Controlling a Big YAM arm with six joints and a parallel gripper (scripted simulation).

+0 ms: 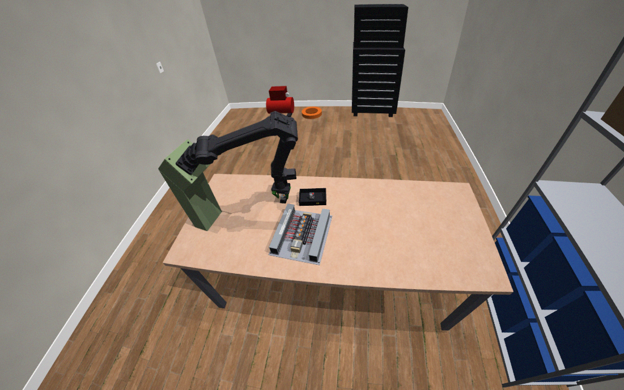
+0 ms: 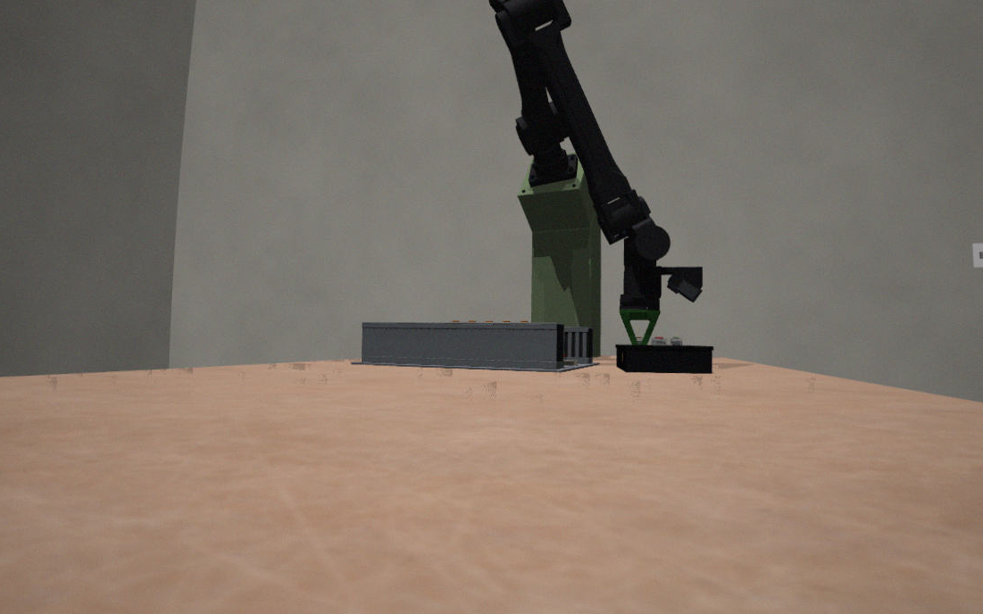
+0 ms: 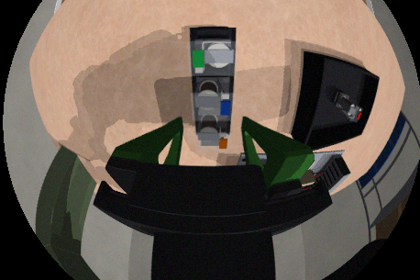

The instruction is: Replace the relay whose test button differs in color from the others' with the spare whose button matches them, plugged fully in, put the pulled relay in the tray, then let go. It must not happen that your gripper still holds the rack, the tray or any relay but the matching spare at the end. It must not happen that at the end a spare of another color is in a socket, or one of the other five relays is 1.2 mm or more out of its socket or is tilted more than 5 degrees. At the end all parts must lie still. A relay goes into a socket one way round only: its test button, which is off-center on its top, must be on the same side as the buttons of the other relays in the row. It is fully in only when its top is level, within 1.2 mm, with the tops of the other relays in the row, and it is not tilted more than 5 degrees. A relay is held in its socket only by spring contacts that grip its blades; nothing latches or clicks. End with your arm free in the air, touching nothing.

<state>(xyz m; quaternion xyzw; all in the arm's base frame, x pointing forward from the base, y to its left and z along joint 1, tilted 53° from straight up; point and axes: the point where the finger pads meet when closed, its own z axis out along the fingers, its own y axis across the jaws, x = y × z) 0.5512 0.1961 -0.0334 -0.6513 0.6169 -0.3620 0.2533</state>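
My gripper (image 1: 280,197) (image 2: 638,343) (image 3: 212,122) is open, pointing down over the near end of a black spare holder (image 3: 213,34). Its fingertips stand on either side of the spare with the orange button (image 3: 223,143), with gaps visible in the wrist view. A spare with a blue button (image 3: 225,107) and one with a green button (image 3: 198,59) sit further along the holder. A relay with a red button (image 3: 347,104) (image 1: 311,195) lies in the black tray (image 3: 304,97) (image 1: 324,197) (image 2: 662,360). The relay row (image 1: 300,226) shows orange buttons; whether a socket is empty is too small to tell.
Two grey ducts (image 1: 319,236) (image 2: 464,343) flank the row on the panel, taller than the plate. Wiring and a beige unit (image 1: 296,245) lie between them. The tray stands beside the holder, behind the panel in the top view. The green arm pedestal (image 1: 192,193) (image 2: 563,267) stands at the left.
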